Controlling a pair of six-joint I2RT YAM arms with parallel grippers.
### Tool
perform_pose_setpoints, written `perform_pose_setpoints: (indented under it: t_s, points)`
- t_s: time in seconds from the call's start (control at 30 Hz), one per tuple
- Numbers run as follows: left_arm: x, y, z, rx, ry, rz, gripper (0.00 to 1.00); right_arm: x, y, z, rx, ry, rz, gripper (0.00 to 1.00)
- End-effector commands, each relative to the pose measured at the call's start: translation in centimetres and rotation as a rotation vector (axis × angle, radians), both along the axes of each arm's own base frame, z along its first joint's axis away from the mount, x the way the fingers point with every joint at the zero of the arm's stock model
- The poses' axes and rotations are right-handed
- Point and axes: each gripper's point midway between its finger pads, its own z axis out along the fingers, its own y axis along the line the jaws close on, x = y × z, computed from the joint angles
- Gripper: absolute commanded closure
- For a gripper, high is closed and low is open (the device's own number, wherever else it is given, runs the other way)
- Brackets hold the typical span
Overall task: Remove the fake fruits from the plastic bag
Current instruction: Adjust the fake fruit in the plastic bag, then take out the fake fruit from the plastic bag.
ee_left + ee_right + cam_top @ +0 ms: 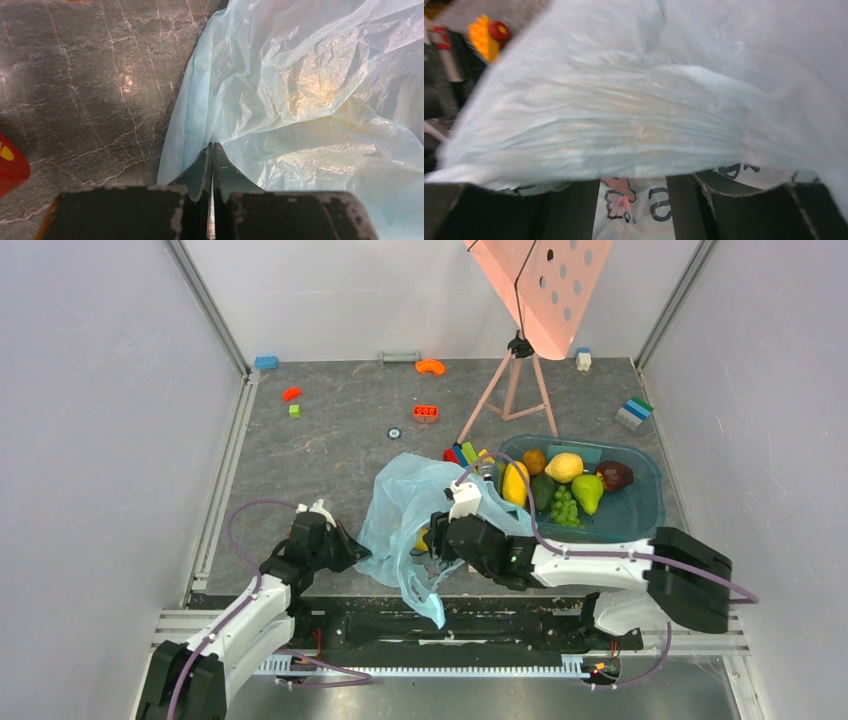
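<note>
The light blue plastic bag lies crumpled at the table's near middle and fills the right part of the left wrist view and the right wrist view. My left gripper is shut on the bag's left edge. My right gripper reaches into the bag's near side. Its fingers stand apart with printed film between them, their tips hidden under a fold. A bit of yellow shows beside it. A lemon, pear, plum and orange lie in the teal tub.
The tub also holds green grapes and a yellow fruit. A tripod carrying a pink perforated board stands behind the bag. Toy bricks lie scattered: red, orange, blue, and a stack at right.
</note>
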Motion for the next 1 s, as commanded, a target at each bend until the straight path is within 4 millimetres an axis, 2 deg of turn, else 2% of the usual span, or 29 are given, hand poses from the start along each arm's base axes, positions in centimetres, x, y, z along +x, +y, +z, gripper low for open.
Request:
perform_pose_setpoints:
  t_s: [0.0, 0.23, 0.33, 0.57, 0.97]
  points:
    - [0.3, -0.1, 0.4, 0.004, -0.01, -0.002, 0.98, 0.2, -0.5, 3.4, 0.074, -0.066, 0.006, 0.5]
    - [0.3, -0.1, 0.4, 0.002, -0.009, -0.001, 0.98, -0.7, -1.7, 6.0, 0.123, -0.092, 0.037, 0.52]
    - [0.3, -0.1, 0.4, 0.002, -0.01, -0.001, 0.98, -1.4, -1.3, 5.9, 0.098, -0.092, 0.107, 0.44]
    - [0.4, -0.2, 0.4, -0.003, -0.008, -0.001, 0.98, -0.6, 0.3, 3.2, -0.034, -0.077, 0.145, 0.23]
    - [0.4, -0.1, 0.5, 0.0, -0.009, -0.001, 0.98, 1.6, 2.5, -0.6, -0.267, -0.117, 0.229, 0.08]
